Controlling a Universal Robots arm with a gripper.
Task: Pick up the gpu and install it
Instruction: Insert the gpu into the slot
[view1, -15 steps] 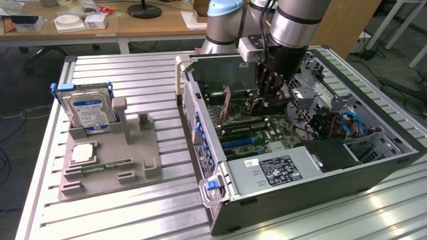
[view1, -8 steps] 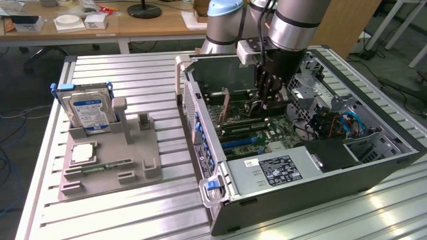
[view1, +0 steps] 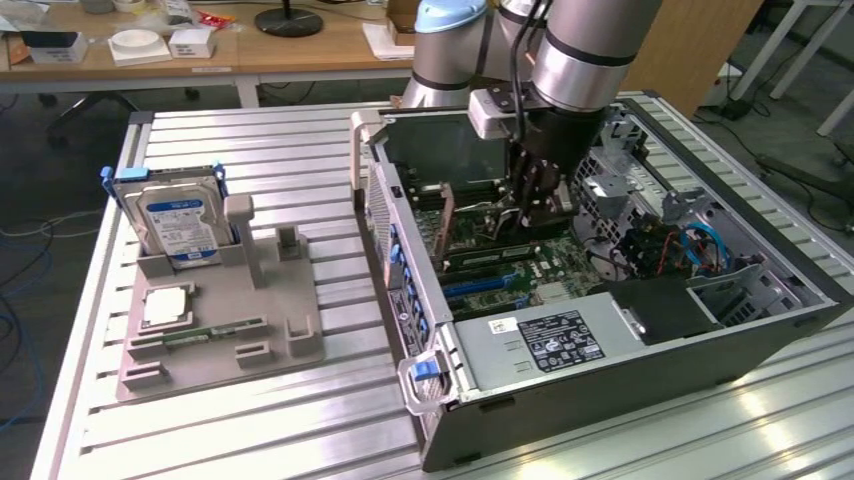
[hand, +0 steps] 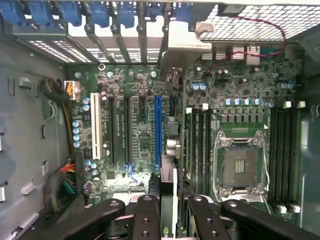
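Observation:
My gripper (view1: 531, 212) reaches down into the open computer case (view1: 441, 400), over the motherboard (hand: 135, 90). It is shut on the gpu (hand: 169, 165), a thin card that stands on edge between the two black fingers (hand: 146, 217). The card's metal bracket (hand: 183, 42) points at the rear slot openings of the case. In the wrist view the card's edge runs just beside the long blue slot (hand: 158, 127), and I cannot tell whether it touches the board. In the exterior view the gpu (view1: 449, 215) shows as a brownish strip on the exterior view's left of the gripper.
On the exterior view's left a grey holder tray (view1: 274, 300) carries the upright silver hard drive (view1: 180, 222), a flat chip (view1: 167, 305) and a green memory stick (view1: 214, 330). Inside the case are the power supply (view1: 561, 340), cable bundles (view1: 687, 245), memory slots (hand: 282, 150) and the CPU socket (hand: 239, 165).

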